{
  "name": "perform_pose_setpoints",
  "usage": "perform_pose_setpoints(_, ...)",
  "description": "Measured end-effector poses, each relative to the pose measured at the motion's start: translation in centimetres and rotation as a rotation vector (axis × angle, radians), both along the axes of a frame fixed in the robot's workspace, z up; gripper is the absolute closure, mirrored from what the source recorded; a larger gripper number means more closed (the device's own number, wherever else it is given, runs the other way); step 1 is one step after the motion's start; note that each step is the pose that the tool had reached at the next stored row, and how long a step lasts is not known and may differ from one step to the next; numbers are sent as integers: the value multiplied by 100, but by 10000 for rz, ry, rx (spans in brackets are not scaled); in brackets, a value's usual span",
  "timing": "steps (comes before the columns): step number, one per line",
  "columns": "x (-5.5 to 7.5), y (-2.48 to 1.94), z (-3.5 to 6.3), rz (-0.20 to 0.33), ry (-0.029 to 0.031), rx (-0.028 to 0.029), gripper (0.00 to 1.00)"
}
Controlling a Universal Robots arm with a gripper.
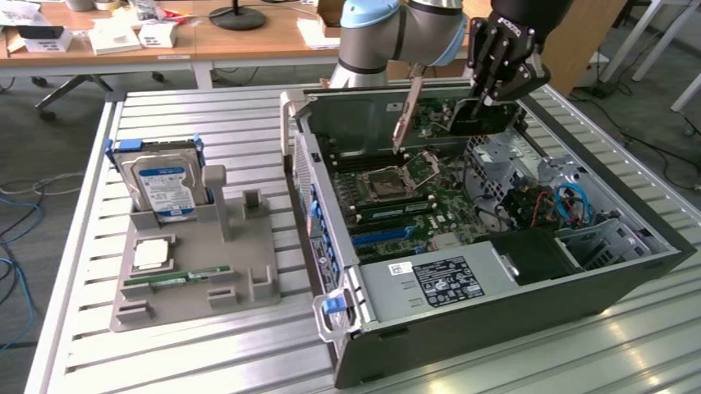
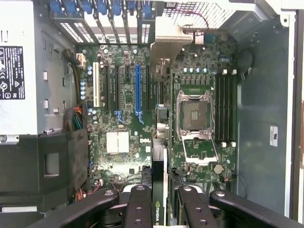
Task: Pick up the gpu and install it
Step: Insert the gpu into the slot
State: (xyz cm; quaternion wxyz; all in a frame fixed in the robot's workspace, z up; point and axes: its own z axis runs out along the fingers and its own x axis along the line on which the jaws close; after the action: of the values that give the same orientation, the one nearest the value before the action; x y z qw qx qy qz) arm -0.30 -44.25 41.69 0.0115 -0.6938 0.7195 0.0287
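On the exterior view's left I am watching a silver hard drive with a blue-white label [image 1: 162,182] standing upright at the far end of a grey moulded plastic holder [image 1: 246,246], which is also carrying a square silver processor chip [image 1: 151,253] and a slim green memory stick [image 1: 176,281] lying flat. The holder is sitting on a slatted metal table [image 1: 219,123] beside an open black computer case [image 1: 526,316], where a green motherboard [image 2: 118,142] is lying exposed and a grey labelled power supply box [image 1: 438,283] is filling the near corner. Behind the table, a long wooden desk [image 1: 252,41] is holding small white boxes [image 1: 115,34].
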Motion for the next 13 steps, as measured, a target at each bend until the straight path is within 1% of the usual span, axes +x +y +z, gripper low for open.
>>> perform_pose_setpoints(3,-47,1,-4,4,-13,1,74)
perform_pose_setpoints(6,-81,0,-17,35,-84,-1,74)
perform_pose_setpoints(7,-86,0,-24,45,-94,0,74)
perform_pose_setpoints(13,-98,0,-83,92,-100,1,74)
